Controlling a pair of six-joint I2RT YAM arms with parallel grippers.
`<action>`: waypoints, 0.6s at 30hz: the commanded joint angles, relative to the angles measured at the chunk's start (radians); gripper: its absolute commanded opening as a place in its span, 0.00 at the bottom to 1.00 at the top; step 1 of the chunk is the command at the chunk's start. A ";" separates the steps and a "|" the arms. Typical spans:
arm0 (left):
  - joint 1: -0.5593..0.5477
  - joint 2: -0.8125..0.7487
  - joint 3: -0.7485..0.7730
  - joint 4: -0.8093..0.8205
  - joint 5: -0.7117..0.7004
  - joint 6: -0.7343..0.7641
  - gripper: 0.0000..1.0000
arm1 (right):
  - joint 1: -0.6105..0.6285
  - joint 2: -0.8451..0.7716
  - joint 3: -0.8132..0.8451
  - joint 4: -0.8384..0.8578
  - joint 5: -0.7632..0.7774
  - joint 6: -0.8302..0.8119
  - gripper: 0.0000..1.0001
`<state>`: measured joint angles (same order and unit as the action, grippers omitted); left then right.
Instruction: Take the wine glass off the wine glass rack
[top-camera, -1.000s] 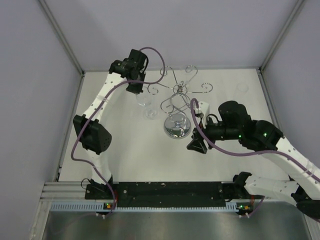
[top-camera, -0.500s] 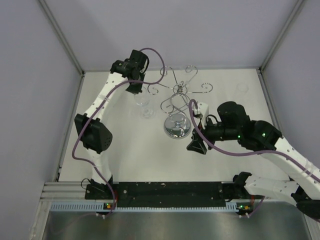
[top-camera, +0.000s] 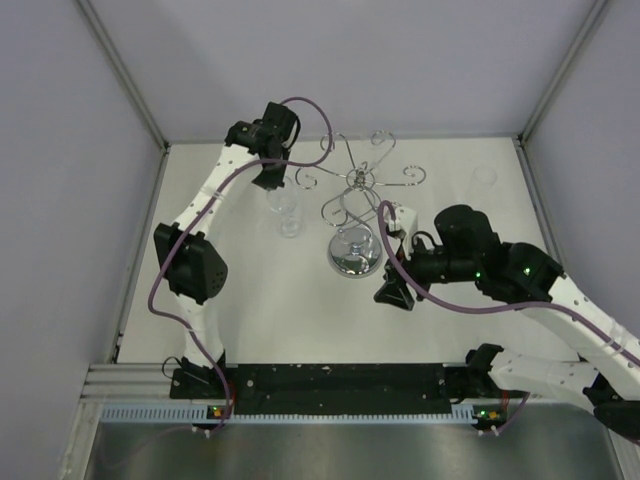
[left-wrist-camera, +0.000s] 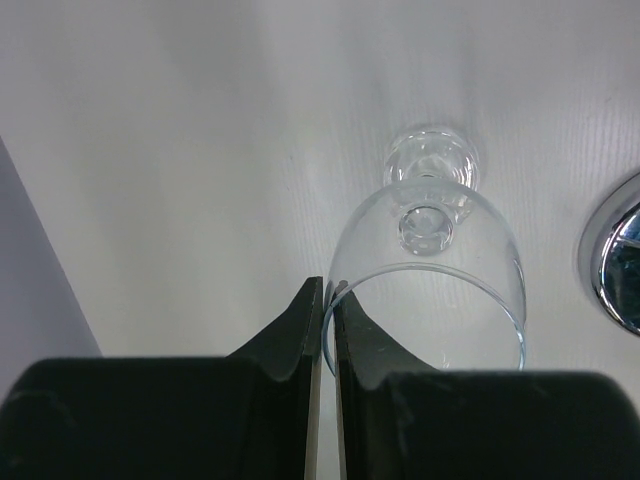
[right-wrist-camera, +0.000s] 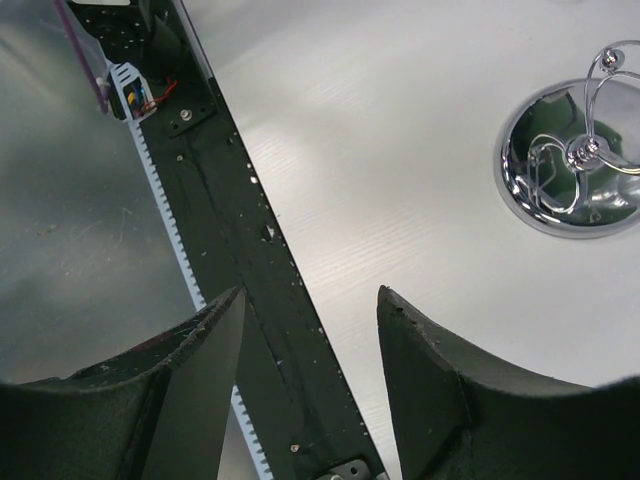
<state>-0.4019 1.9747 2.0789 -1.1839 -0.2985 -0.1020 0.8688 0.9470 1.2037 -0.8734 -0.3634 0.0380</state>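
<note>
The wine glass (top-camera: 287, 212) is clear and upright, off the rack and to its left. My left gripper (top-camera: 271, 180) is shut on its rim. In the left wrist view the fingers (left-wrist-camera: 300, 335) pinch the rim of the wine glass (left-wrist-camera: 440, 255), one finger inside and one outside, with the foot below. I cannot tell whether the foot touches the table. The chrome wine glass rack (top-camera: 356, 182) stands mid-table on its mirrored base (top-camera: 354, 255). My right gripper (top-camera: 395, 292) is open and empty, just right of that base, which also shows in the right wrist view (right-wrist-camera: 570, 165).
A second clear glass (top-camera: 485, 176) stands at the far right of the table. Grey walls close in the left, back and right. The black rail (right-wrist-camera: 250, 250) at the near edge lies nearer than the right gripper (right-wrist-camera: 310, 310). The rack's base edge (left-wrist-camera: 620, 255) is right of the held glass.
My left gripper has moved only slightly with the glass. The right arm has not moved.
</note>
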 joint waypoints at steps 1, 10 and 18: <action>-0.009 -0.002 0.003 0.020 -0.022 -0.002 0.00 | 0.006 -0.021 -0.001 0.037 -0.002 0.005 0.56; -0.020 0.003 -0.023 0.018 -0.031 -0.010 0.07 | 0.006 -0.020 -0.003 0.037 -0.002 0.007 0.56; -0.020 0.009 -0.037 0.013 -0.037 -0.010 0.16 | 0.006 -0.019 0.000 0.037 -0.003 0.005 0.59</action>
<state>-0.4129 1.9755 2.0399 -1.1828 -0.3141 -0.1112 0.8688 0.9424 1.2037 -0.8734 -0.3634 0.0380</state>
